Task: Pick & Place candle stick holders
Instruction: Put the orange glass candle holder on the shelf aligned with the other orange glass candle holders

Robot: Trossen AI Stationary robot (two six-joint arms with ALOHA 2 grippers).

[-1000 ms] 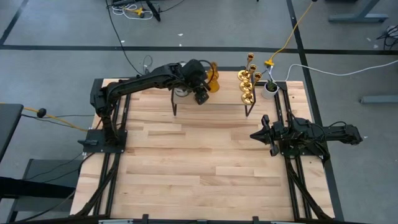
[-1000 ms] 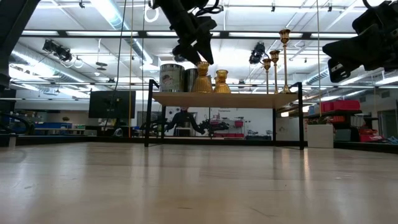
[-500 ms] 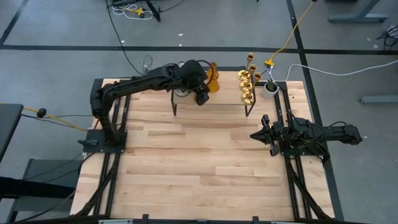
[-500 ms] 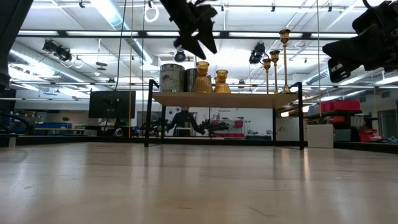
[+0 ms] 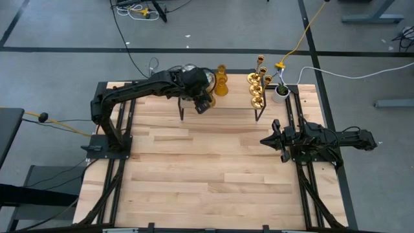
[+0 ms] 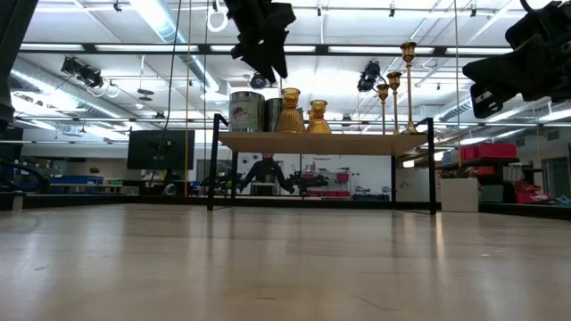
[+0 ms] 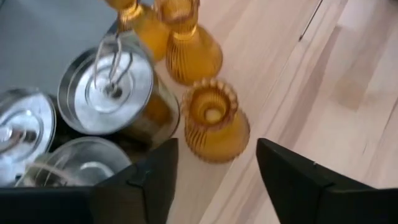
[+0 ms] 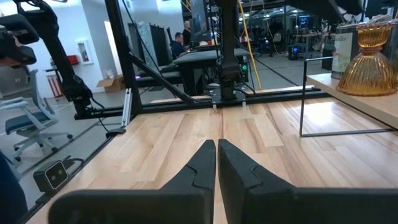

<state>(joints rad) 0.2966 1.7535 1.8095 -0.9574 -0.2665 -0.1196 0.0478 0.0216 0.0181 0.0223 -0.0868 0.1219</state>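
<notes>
Left gripper (image 7: 214, 171) above the shelf (image 6: 321, 140), jaws apart, empty; wrist view alone shows amber holder (image 7: 214, 121) just beyond the fingertips, glass holders (image 7: 115, 90) beside. Right gripper (image 8: 216, 163) closed, idle.

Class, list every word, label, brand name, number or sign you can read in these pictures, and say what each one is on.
None can be read. The candle stick holders, the raised shelf and both arms bear no visible lettering. Boxes and screens in the room beyond the table are too small and blurred to read.

R end effector (image 8: 216, 163) closed | amber holder (image 8: 367, 61) on shelf (image 8: 348, 97)
</notes>
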